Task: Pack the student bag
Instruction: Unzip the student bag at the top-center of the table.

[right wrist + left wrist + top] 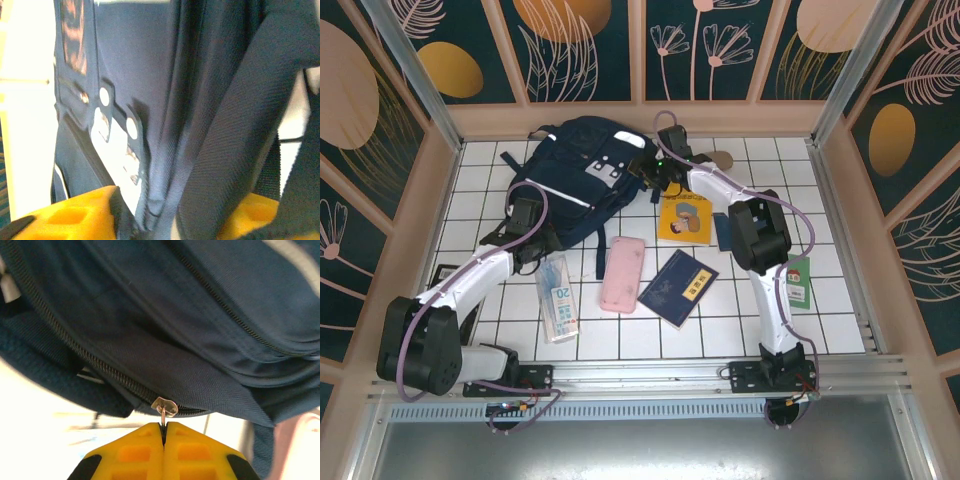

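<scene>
The student bag (582, 175), a large navy backpack with white patches, lies at the back left of the tiled table. My left gripper (527, 215) is at its near left edge. In the left wrist view its yellow fingers (164, 426) are shut on the metal zipper pull (165, 407) of a closed zipper. My right gripper (655, 165) is at the bag's upper right side. In the right wrist view its fingers (170, 220) stand apart, with a fold of navy fabric (165, 150) and a dark strap (235, 130) lying between them.
In front of the bag lie a clear packet marked 20 (558, 298), a pink pencil case (622, 274), a dark-blue booklet (678, 288) and a yellow picture book (685, 218). A green card (798, 283) lies right of the right arm. Walls enclose the table.
</scene>
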Controlling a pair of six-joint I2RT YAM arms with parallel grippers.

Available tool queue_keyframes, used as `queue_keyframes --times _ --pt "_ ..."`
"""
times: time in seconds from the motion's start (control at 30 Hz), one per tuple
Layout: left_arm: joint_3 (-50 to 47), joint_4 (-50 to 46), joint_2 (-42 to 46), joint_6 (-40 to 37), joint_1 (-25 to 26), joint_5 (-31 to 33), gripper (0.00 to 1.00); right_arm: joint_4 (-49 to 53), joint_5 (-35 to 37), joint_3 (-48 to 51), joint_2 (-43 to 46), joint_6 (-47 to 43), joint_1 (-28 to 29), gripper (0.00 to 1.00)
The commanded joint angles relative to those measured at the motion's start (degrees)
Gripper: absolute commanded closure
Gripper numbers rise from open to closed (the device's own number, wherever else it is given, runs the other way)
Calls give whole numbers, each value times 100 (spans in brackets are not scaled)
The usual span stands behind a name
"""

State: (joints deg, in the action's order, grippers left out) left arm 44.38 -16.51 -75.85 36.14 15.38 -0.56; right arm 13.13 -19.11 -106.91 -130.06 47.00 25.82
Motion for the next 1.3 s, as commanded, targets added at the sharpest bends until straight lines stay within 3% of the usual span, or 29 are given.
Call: queue_keyframes --times 0.0,0.37,0.5,0.8,1.17,1.27 --pt "136 442 -39 -145 40 -815 100 97 577 -2 387 -184 -14 40" --pt "434 847 -445 -96 656 -1190 100 359 1179 1931 1832 357 856 32" --pt "456 903 -520 -124 734 -1326 100 -287 597 2511 1950 854 1112 35" --pt "596 817 -518 -164 826 -1393 100 -132 478 2288 1562 1333 1633 36" --pt "691 772 -510 -193 844 -1403 100 -618 224 2539 1405 1677 1677 38" --pt "700 737 -540 -221 851 -1412 100 -717 279 2393 1285 1690 1654 44"
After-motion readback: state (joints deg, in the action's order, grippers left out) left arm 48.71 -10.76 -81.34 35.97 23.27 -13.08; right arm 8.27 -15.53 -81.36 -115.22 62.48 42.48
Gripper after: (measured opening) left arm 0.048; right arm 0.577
